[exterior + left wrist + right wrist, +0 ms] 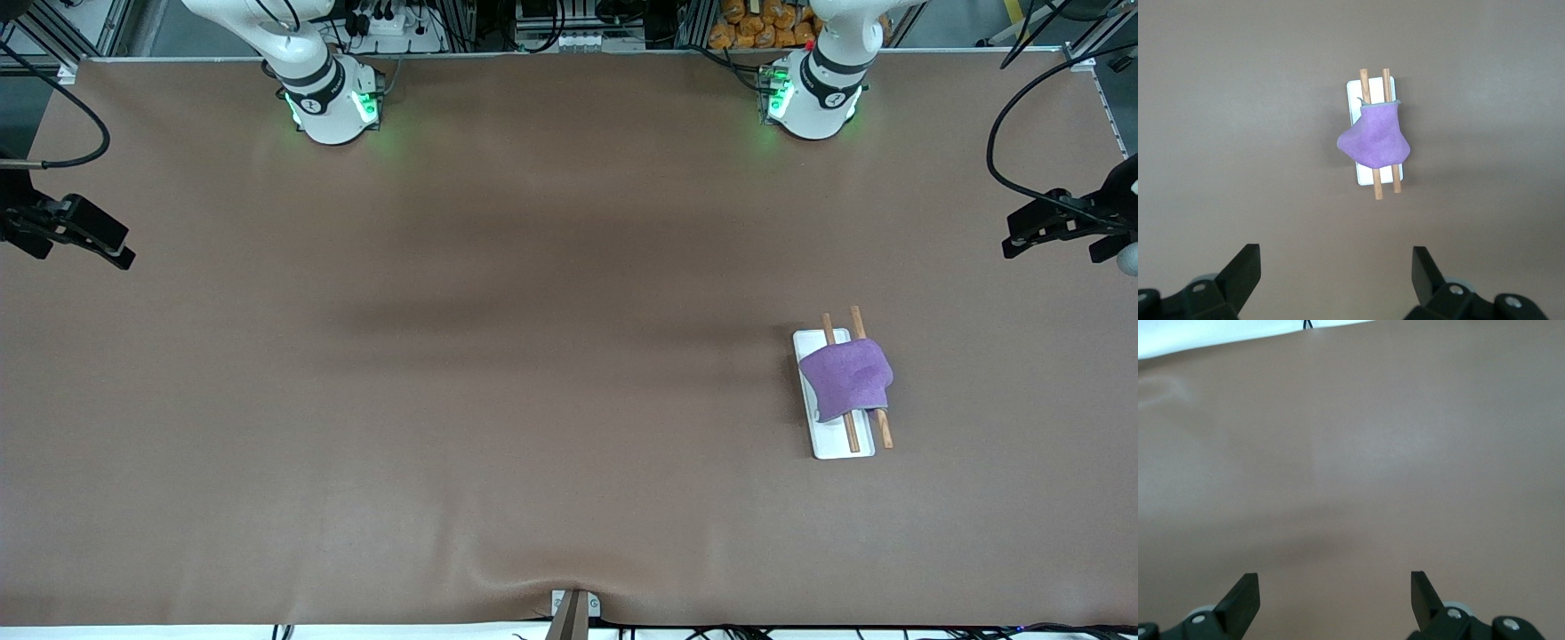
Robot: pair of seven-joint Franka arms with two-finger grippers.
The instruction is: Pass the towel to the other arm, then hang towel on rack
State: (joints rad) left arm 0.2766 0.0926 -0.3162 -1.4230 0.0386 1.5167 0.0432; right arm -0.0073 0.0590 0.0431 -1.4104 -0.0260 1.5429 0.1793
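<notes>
The purple towel (845, 377) hangs draped over both wooden rods of the rack (841, 443), which stands on its white base toward the left arm's end of the table. In the left wrist view the towel (1375, 141) covers the middle of the rack (1355, 93), with rod ends sticking out on both sides. My left gripper (1336, 267) is open and empty, high above the table, well apart from the rack. My right gripper (1335, 590) is open and empty over bare table. Both grippers show in the front view; the arm bases do too.
My black grippers hang over both ends of the table (71, 233) (1058, 222). A small metal bracket (573, 609) sits at the table's edge nearest the front camera. The brown table cover (444, 356) has slight wrinkles there.
</notes>
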